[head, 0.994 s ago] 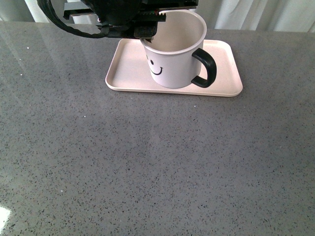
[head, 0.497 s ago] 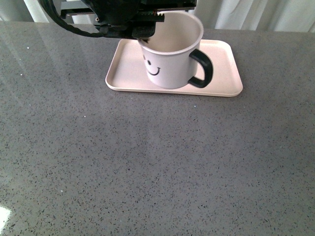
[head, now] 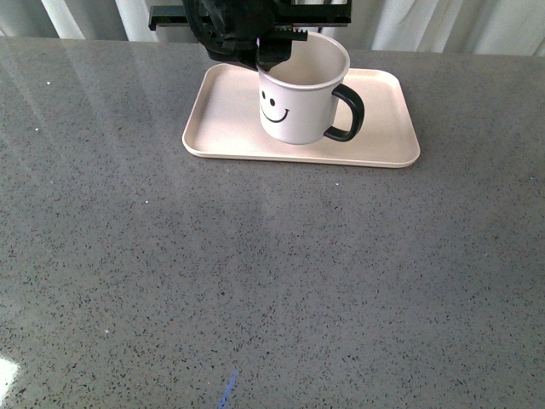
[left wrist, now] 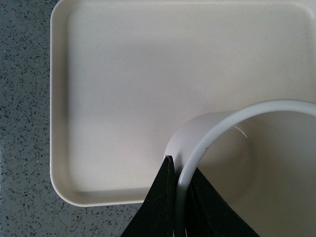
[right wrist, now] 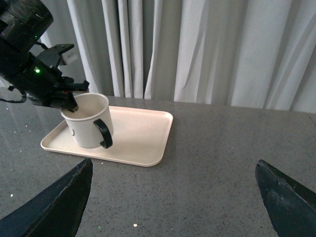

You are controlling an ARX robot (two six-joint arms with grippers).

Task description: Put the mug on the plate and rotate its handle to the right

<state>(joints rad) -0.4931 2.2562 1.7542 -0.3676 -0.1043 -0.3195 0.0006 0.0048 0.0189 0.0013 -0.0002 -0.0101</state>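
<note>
The cream-white mug (head: 300, 106) with a black smiley face is held just above the pale pink plate (head: 383, 145) at the far middle of the table. Its black handle (head: 347, 112) points right. My left gripper (head: 271, 53) is shut on the mug's left rim from above, one finger inside and one outside. In the left wrist view the black fingers (left wrist: 159, 207) pinch the mug's rim (left wrist: 207, 140) over the plate (left wrist: 118, 89). My right gripper (right wrist: 175, 197) is open and empty, off to the side; its view shows the mug (right wrist: 88, 121), the handle (right wrist: 103, 133) and the plate (right wrist: 143, 133).
The grey speckled tabletop (head: 255, 281) spreads wide in front of the plate. White curtains (right wrist: 207, 49) hang behind the table's far edge.
The mug has come down upright above the plate and turned a little, so the smiley faces front. The left arm has shifted right and back with it.
</note>
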